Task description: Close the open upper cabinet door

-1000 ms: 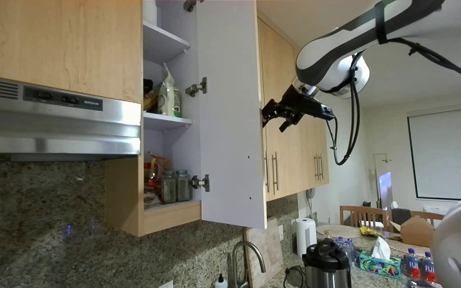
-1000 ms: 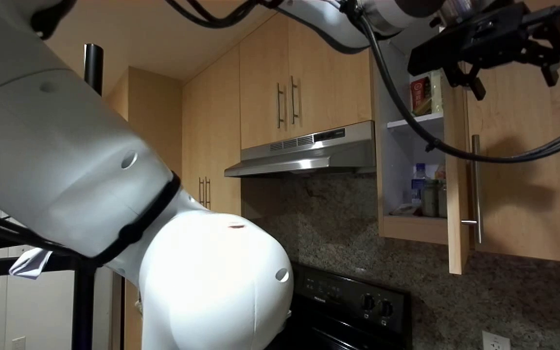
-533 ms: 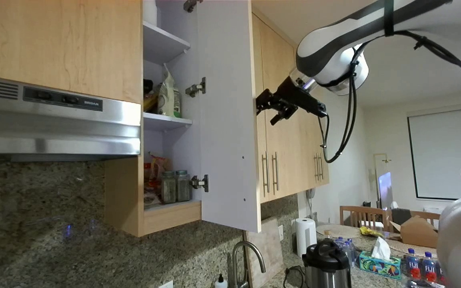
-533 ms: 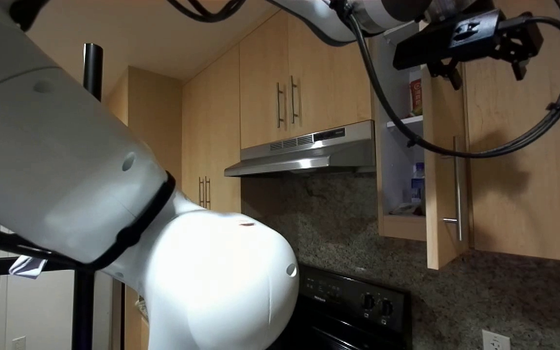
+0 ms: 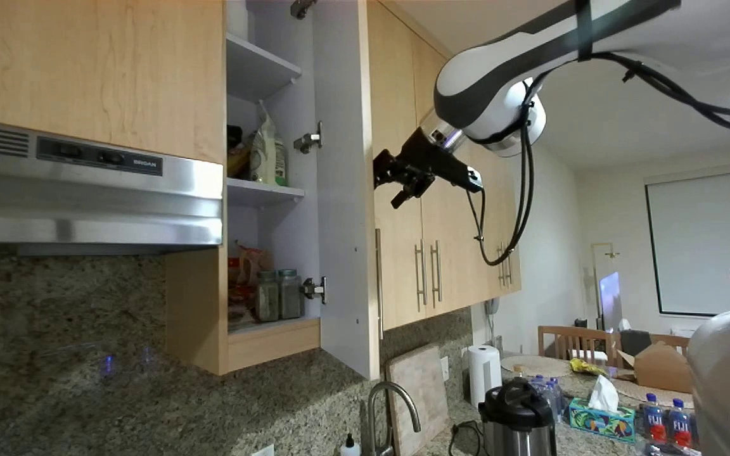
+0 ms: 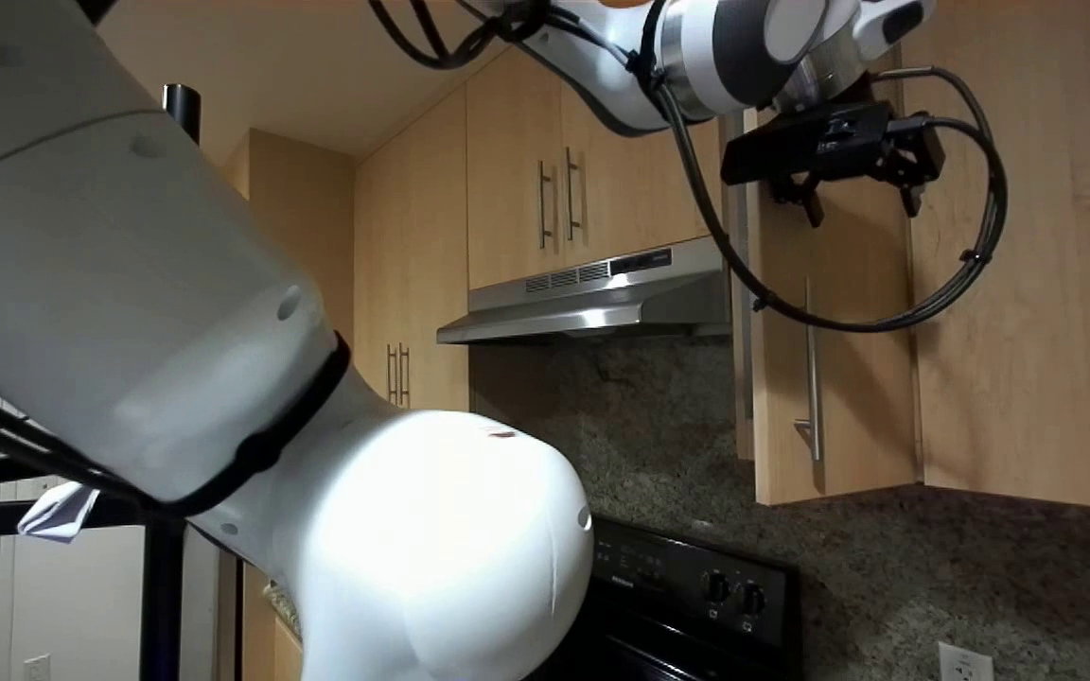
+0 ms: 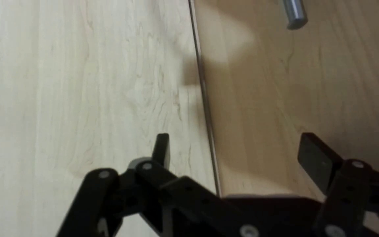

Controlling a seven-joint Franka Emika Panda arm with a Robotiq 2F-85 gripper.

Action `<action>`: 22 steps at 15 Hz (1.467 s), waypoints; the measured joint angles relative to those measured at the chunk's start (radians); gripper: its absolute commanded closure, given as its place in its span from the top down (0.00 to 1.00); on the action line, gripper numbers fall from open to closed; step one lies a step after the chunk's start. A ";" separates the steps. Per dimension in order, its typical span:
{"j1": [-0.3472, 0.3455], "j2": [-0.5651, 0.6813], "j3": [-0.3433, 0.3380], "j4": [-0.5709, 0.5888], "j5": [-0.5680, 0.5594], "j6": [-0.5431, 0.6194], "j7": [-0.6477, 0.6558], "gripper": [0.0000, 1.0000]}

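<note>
Hanging at the far left of an exterior view, a steel range hood [image 5: 86, 206] is topped by a wood cabinet front [image 5: 92, 69]. To its right an open cabinet [image 5: 273, 343] is shown: a pale bag [image 5: 268, 152] is set on a shelf [image 5: 276, 190], and on the cabinet floor two jars [image 5: 268, 297] are stood side by side, with a red packet [image 5: 251, 266] near them. Next, the upper cabinet door [image 5: 343, 209] is held by metal hinges [image 5: 309, 141] at the cabinet's right side, standing part open and jutting outward, its white inner face in sight. In an exterior view its wood front and bar handle [image 6: 814, 397] are crossed by a looped black cable [image 6: 859, 327]. At the door's outer side the gripper [image 5: 389, 188] is held, its fingers [image 7: 161, 148] spread wide; in the wrist view a seam [image 7: 206, 105] between two wood panels [image 7: 77, 82] is framed by them. Whether the door is touched cannot be told. Beyond, more wood doors [image 5: 460, 266] are seen closed, partly covered by the robot arm [image 5: 479, 82]. Lower down, a faucet [image 5: 392, 385] is seen below the door's corner, a board [image 5: 428, 380] is leaned against the speckled wall [image 5: 86, 354], and a paper roll [image 5: 485, 373], a dark-lidded jug [image 5: 517, 415], a tissue box [image 5: 602, 419] and water bottles [image 5: 654, 417] are ranged along the counter [image 5: 583, 443].
</note>
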 measured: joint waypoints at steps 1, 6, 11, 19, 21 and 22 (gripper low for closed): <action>0.007 0.017 0.009 0.006 0.000 0.000 0.000 1.00; 0.035 0.057 0.058 0.044 0.000 -0.001 0.000 1.00; 0.057 0.062 0.090 0.064 0.000 -0.003 -0.001 1.00; 0.106 0.064 0.102 0.079 0.000 -0.012 -0.011 1.00; 0.115 0.070 0.107 0.085 0.000 -0.013 -0.011 1.00; 0.117 0.076 0.110 0.089 0.000 -0.013 -0.011 1.00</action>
